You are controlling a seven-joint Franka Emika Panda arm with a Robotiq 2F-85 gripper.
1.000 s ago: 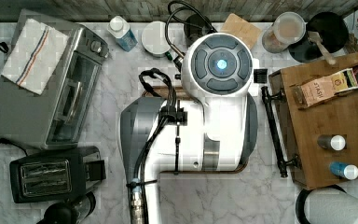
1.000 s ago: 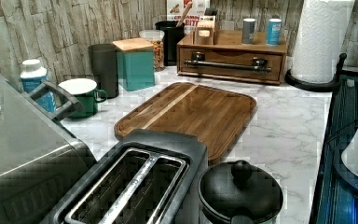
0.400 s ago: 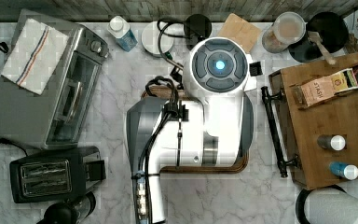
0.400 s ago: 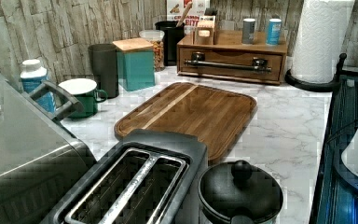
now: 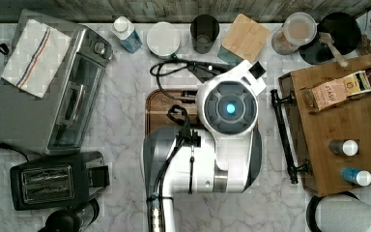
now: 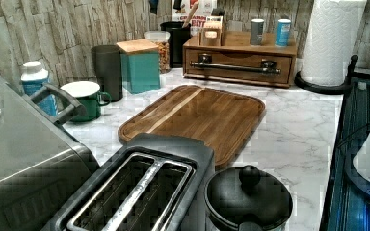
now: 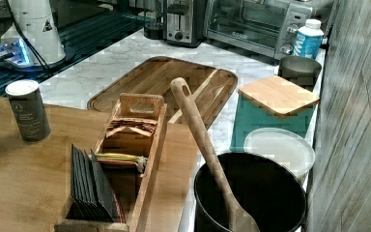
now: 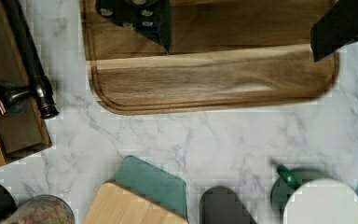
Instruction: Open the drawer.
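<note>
Dark walnut-toned wood lies nearest the fingers: in the wrist view the two black fingertips [image 8: 158, 23] are seen standing apart above the rounded-corner cutting board [image 8: 214, 79], with nothing held between them. The gripper [image 8: 242, 23] is thus open and over the board, not yet at the drawer.

In the top view, the arm's white wrist housing [image 5: 228, 107] is found over the cutting board [image 5: 166, 104], and the drawer [image 5: 290, 133] lies toward 3 o'clock from it, just past the board's edge. The black bar handle [image 5: 283, 137] is mounted across the drawer front, and its long axis runs from 12 to 6 o'clock in the top view, square to the line from gripper to drawer. The drawer front faces 9 o'clock, toward the arm, so the pull is judged to be toward 9 o'clock.

In the left view the drawer [image 6: 238, 65] appears shut, flush in its bamboo-brown box unit [image 6: 241, 48] at the far end of the marble counter [image 6: 294, 134], with the handle [image 6: 238, 68] horizontal across it. It is judged that the fingers must be turned to straddle the bar across its thin section before any pull.

Farther off, a tea box [image 5: 337, 90] and two small canisters [image 5: 344, 147] are carried on the unit's top.
</note>
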